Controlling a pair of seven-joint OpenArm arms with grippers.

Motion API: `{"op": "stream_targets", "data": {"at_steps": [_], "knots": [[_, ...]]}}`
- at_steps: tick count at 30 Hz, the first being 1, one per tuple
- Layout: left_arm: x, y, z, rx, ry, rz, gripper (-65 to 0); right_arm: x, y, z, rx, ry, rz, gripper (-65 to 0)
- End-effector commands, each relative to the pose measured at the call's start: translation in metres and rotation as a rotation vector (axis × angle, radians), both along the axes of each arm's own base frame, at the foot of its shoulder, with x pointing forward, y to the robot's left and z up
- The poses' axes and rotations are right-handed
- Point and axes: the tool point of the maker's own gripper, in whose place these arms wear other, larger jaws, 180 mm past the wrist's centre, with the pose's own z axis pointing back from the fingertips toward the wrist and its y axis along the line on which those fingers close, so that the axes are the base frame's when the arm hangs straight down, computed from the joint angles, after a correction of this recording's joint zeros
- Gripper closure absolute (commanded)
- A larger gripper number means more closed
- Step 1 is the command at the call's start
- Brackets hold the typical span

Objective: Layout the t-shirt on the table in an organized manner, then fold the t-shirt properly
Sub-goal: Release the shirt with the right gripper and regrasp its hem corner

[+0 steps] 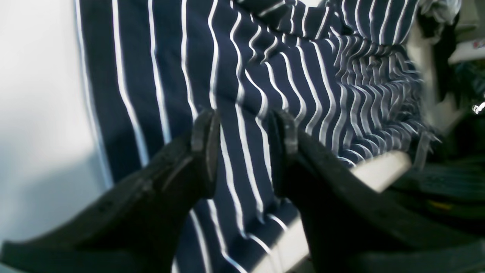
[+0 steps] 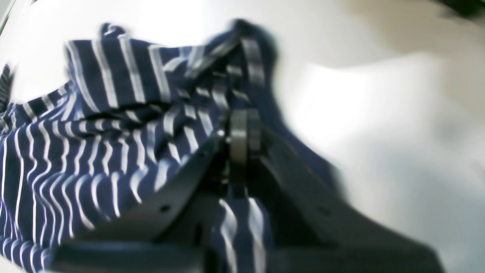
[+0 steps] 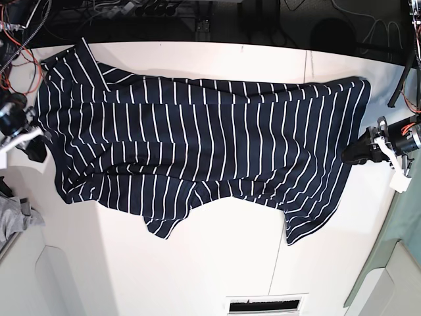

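Observation:
The navy t-shirt with thin white stripes lies spread across the white table, wrinkled along its lower edge. At its right edge is my left gripper. In the left wrist view that left gripper stands open just over the t-shirt, with striped cloth showing in the gap. My right gripper is at the shirt's left edge. The right wrist view shows the right gripper with its jaws shut and empty above the t-shirt.
A small grey cloth lies at the table's left edge. Cables and dark gear run behind the far edge. A slotted white vent sits at the near edge. A thin dark seam crosses the tabletop.

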Motion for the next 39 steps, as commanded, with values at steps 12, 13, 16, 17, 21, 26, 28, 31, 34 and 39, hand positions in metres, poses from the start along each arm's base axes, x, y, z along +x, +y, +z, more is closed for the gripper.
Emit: {"op": "stream_targets", "data": {"at_steps": [12, 13, 16, 17, 21, 26, 28, 31, 34, 39], "knots": [[-0.028, -0.009, -0.05, 0.066, 0.097, 0.002, -24.1, 0.012, 0.018, -0.072, -0.102, 0.15, 0.099, 0.0], [-0.033, -0.009, -0.053, 0.067, 0.112, 0.0, -24.1, 0.013, 0.013, -0.069, -0.102, 0.144, 0.094, 0.0], [-0.039, -0.008, -0.057, 0.069, 0.127, -0.001, -24.0, 0.025, 0.01, -0.048, -0.054, 0.076, 0.071, 0.0], [-0.038, -0.008, -0.055, 0.065, 0.122, 0.001, -24.0, 0.03, 0.013, -0.039, -0.043, 0.046, 0.07, 0.0], [-0.026, -0.012, -0.033, 0.021, 0.059, 0.0, -24.0, 0.048, 0.03, -0.003, -0.045, -0.057, 0.123, 0.0], [-0.012, -0.026, -0.009, 0.031, -0.026, -0.049, -24.0, 0.064, 0.054, 0.031, -0.038, -0.167, 0.161, 0.0], [-0.009, -0.031, -0.006, 0.027, -0.041, -0.055, -24.0, 0.073, 0.065, 0.036, -0.019, -0.189, 0.164, 0.0], [-0.01, -0.036, -0.01, 0.018, -0.037, -0.056, -24.0, 0.087, 0.08, 0.038, -0.014, -0.214, 0.153, -19.9], [-0.011, -0.045, -0.015, 0.015, -0.032, -0.059, -24.0, 0.106, 0.095, 0.034, -0.03, -0.244, 0.148, -41.7], [-0.015, -0.053, -0.023, 0.01, -0.018, -0.063, -24.0, 0.132, 0.118, -0.005, -0.13, -0.197, 0.13, -43.0]]}}
